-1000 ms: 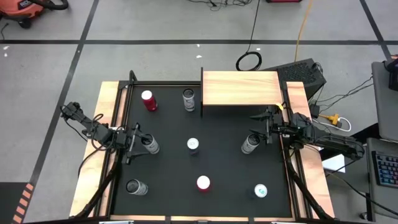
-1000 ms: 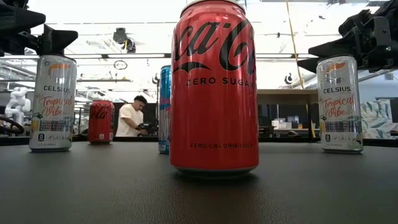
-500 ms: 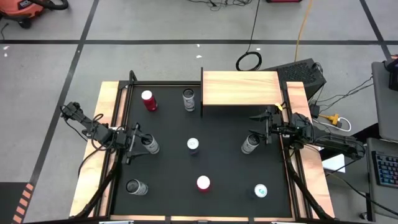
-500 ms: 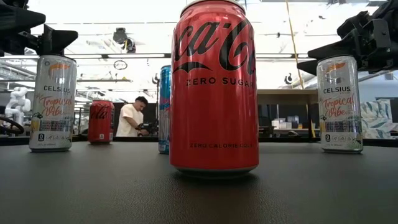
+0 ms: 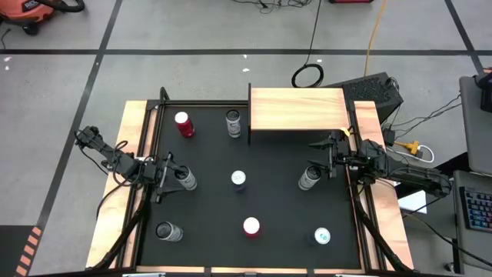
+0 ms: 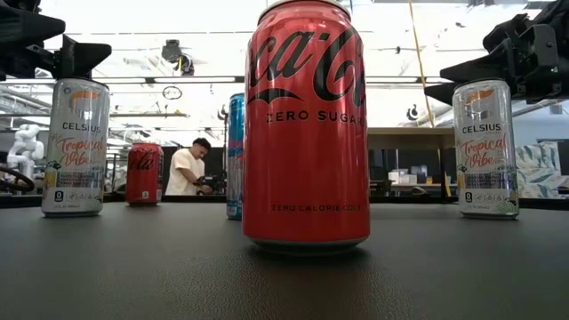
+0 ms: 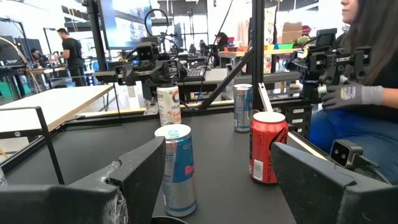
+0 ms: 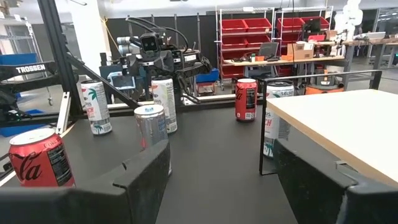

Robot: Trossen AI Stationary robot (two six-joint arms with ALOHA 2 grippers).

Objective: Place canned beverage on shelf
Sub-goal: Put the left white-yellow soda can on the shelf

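While both my grippers are waiting spread and empty, my right gripper point(image 5: 329, 158) is sitting nearer the shelf point(image 5: 297, 108) — a can point(image 5: 309, 178) standing upright just beside its fingers — so it's going first.

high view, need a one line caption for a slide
Eight cans stand on the black table, the pale-wood shelf empty, the left end effector and right end effector each beside a can.

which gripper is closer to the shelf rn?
Right. The right gripper sits at the table's right edge, just below the shelf board's near-right corner. The left gripper is at the table's left edge, across the table from the shelf. Both are open.
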